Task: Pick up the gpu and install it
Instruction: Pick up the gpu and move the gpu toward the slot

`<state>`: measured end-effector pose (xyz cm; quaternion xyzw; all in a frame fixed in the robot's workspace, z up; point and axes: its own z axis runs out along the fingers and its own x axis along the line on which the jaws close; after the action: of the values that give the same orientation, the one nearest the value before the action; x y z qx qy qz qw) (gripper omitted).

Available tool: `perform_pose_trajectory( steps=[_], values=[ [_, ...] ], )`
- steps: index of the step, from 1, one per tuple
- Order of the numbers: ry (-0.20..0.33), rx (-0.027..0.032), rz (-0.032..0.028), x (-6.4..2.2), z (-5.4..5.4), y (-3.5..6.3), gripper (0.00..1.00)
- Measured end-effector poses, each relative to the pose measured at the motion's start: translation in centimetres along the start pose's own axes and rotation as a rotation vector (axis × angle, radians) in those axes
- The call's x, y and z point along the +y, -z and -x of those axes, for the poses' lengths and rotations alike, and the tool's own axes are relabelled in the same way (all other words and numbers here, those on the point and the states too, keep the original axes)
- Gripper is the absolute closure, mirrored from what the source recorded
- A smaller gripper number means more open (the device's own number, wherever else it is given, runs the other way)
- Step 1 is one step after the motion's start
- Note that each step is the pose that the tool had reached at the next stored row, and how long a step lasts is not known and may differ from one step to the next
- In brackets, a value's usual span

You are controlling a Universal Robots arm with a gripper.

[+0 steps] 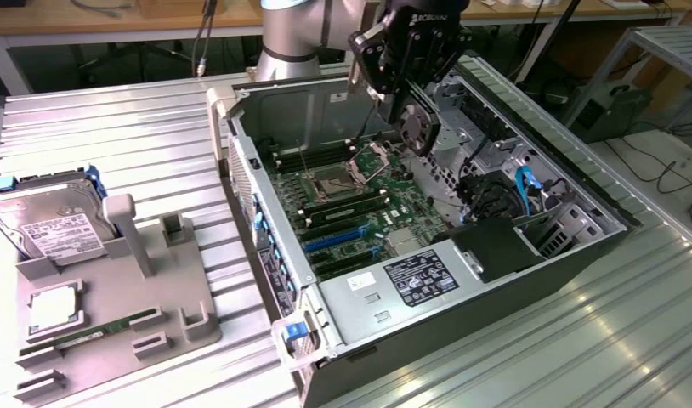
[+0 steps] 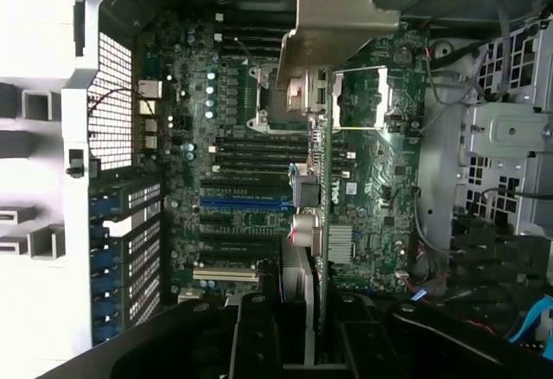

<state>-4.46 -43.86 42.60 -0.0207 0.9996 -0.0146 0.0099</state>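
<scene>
1. Gripper (image 1: pixel 400 92): jaws clamped on gpu (image 1: pixel 419 127), card edge-on.
2. Gpu: aloft over open PC case (image 1: pixel 460 333), approx 1 o'clock of mobo (image 1: pixel 358 212), exterior view.
3. Hard drive (image 1: pixel 51 225): 9 o'clock of case, on grey tray (image 1: pixel 187 316).

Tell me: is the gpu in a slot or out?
Out. The gripper holds the gpu above the board; the blue slots lie empty.

Thin dark silver-bracketed gpu card (image 2: pixel 320 172): one end hidden inside black gripper (image 2: pixel 309 336); grey robot arm (image 1: pixel 292 34) cropped by frame edge.
</scene>
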Motion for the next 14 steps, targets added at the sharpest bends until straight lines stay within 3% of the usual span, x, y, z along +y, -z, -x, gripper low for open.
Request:
perform_pose_trajectory(
  steps=[7,14],
  values=[
    [0.000,0.0000,-0.0016,-0.07,1.5,-0.03,0.72],
    [0.000,0.0000,-0.0015,-0.06,1.6,-0.04,0.72]
  ],
)
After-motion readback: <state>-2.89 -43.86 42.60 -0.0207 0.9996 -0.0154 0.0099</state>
